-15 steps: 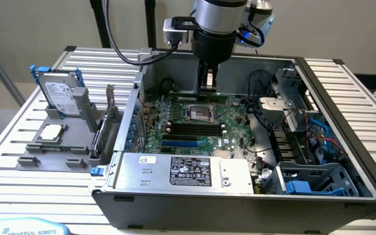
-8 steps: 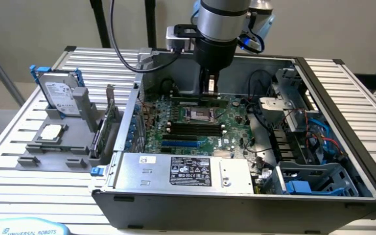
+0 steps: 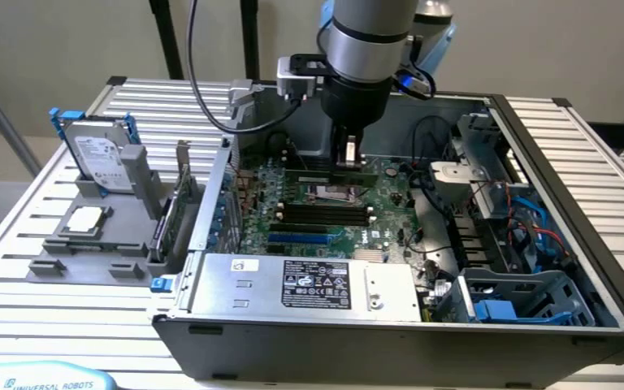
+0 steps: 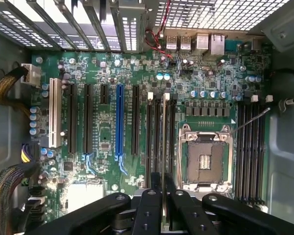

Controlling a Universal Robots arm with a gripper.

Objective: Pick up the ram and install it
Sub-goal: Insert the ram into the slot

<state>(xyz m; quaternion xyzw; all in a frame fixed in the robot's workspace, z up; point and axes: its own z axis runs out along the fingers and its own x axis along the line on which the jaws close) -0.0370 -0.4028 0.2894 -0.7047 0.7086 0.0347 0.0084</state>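
My gripper (image 3: 347,154) hangs inside the open computer case (image 3: 572,203), over the motherboard (image 3: 383,207). It is shut on the ram (image 3: 344,173), a thin green stick held level just above the board. In the wrist view the ram (image 4: 164,137) shows edge-on as a thin line running out from between the black fingers (image 4: 149,205). There my gripper (image 4: 163,183) holds it in line with the black memory slots (image 4: 154,142) beside the processor socket (image 4: 204,159). Whether the stick touches a slot I cannot tell.
A second bank of memory slots (image 4: 250,152) lies on the other side of the socket. The power supply (image 3: 301,284) and blue drive cage (image 3: 513,305) fill the case's near side. A grey fixture at the exterior view's left holds a hard drive (image 3: 101,158), a silver processor chip (image 3: 84,219) and an expansion card (image 3: 176,211).
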